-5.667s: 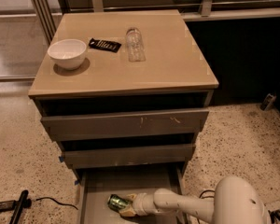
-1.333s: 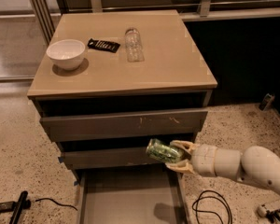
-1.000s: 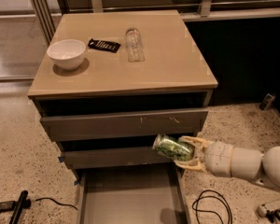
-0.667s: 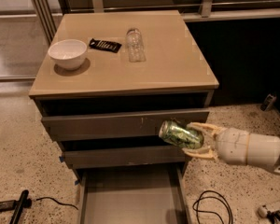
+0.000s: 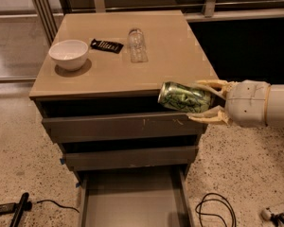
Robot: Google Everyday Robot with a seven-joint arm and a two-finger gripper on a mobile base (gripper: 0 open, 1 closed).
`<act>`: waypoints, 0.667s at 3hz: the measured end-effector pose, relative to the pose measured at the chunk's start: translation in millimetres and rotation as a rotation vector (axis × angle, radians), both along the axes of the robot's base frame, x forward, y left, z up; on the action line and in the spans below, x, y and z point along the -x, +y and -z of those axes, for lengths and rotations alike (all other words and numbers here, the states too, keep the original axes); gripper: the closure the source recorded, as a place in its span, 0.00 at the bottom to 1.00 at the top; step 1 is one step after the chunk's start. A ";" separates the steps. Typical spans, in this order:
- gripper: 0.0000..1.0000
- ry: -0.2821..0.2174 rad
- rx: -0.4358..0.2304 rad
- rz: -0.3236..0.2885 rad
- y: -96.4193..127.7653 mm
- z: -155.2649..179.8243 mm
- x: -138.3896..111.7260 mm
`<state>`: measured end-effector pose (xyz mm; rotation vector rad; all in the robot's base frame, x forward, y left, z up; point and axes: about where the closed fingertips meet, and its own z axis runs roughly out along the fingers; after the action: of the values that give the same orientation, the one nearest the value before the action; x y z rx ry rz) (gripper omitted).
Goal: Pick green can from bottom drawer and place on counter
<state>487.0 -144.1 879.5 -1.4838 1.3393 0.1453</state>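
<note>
My gripper reaches in from the right and is shut on the green can. The can lies on its side in the fingers, in the air in front of the counter's front right edge. The counter is the beige top of the cabinet. The bottom drawer is pulled out below and its grey floor shows nothing in it.
On the counter stand a white bowl at the left, a black packet and a clear plastic bottle in the middle. A black cable lies on the speckled floor to the right of the drawer.
The gripper has lifted the green can from the bottom drawer up past the middle drawers to the height of the counter's front edge, moving up and right.
</note>
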 end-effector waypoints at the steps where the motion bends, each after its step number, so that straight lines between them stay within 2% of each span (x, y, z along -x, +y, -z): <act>1: 1.00 0.000 0.000 0.000 0.0 0.0 0.0; 2: 1.00 -0.024 0.005 -0.030 9.7 -11.4 -19.9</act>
<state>506.9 -134.4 890.9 -1.5060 1.3000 0.1429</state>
